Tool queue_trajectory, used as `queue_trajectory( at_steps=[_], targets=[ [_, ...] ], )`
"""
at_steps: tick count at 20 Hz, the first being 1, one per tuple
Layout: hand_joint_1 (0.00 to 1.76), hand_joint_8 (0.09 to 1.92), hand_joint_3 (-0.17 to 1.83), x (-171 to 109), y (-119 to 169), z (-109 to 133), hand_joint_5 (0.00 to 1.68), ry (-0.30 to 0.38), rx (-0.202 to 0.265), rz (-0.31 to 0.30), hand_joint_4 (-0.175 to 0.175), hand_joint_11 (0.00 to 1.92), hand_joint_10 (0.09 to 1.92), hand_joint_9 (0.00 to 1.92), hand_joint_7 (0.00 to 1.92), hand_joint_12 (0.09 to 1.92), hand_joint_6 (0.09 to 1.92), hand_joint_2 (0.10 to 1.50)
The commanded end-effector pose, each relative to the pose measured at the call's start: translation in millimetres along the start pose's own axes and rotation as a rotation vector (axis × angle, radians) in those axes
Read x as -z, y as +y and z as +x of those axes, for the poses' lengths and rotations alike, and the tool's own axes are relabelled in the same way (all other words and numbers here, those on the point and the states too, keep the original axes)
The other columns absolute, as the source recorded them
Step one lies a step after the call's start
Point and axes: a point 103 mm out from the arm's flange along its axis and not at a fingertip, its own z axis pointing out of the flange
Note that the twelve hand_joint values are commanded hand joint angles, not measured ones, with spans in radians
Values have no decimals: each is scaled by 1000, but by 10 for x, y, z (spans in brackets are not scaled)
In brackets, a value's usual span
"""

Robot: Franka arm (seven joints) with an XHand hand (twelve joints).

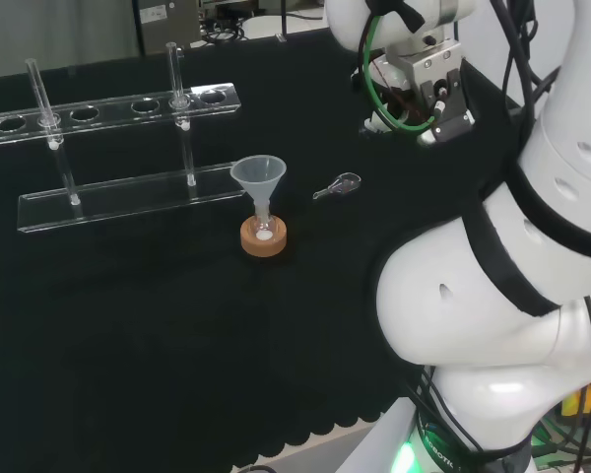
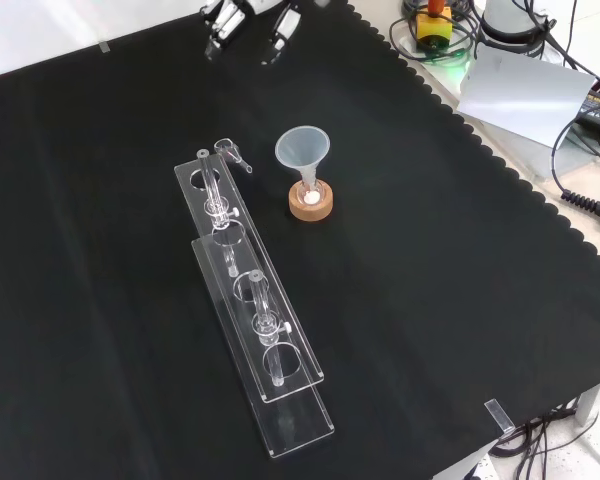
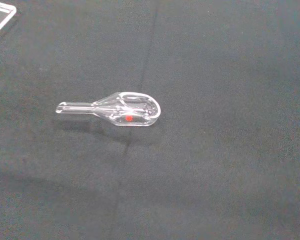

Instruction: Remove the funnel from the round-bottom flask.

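The funnel (image 1: 259, 173) sits upright with its stem down in the neck of the round-bottom flask (image 1: 264, 230), which rests in a cork ring stand (image 1: 263, 237) near the middle of the black-clothed bench (image 1: 128, 325). The flask itself is clear and barely shows; only a pale spot in the ring marks it, so how deep the stem goes is hard to judge. In the front view the hand (image 2: 250, 18) hangs at the top edge, well apart from the funnel (image 2: 302, 150), and only its fingertips show there, but they stand clearly apart, so it is open.

Several things could go wrong from here. The funnel is light and thin-walled, and the flask only sits in its ring: if the stem binds in the neck, a lift may drag the flask out of the stand (image 2: 311, 202) and let it roll. A sideways pull instead of a straight upward one would probably tip both. The clear scoop (image 1: 337, 185) lies on the cloth just beside the stand in the head view, between it and the arm, and the wrist view looks straight down on that scoop (image 3: 115, 109); a low approach could sweep it across the cloth. The test-tube rack (image 2: 248, 300), with its upright tubes, stands close on the funnel's other side, so an overshoot past the funnel risks knocking it.
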Motion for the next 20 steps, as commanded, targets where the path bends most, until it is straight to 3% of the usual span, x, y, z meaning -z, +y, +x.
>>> queue_trajectory(
  at_steps=[1,5,10,15,20],
  targets=[
    [779,650,-175,65,-256,83,436,29,-10,5,-32,380,87,865,468,1289,110,1052],
    [777,649,-175,164,-322,124,438,42,5,1,-32,383,87,867,476,1288,107,1053],
    [747,644,-175,352,-376,295,436,71,57,7,-33,388,87,880,479,1288,102,1047],
    [687,626,-175,486,-314,566,395,90,124,92,-41,397,87,867,450,1289,87,1036],
    [611,605,-175,541,-222,823,311,95,176,145,-34,347,87,730,294,1332,87,1009]
  ],
)
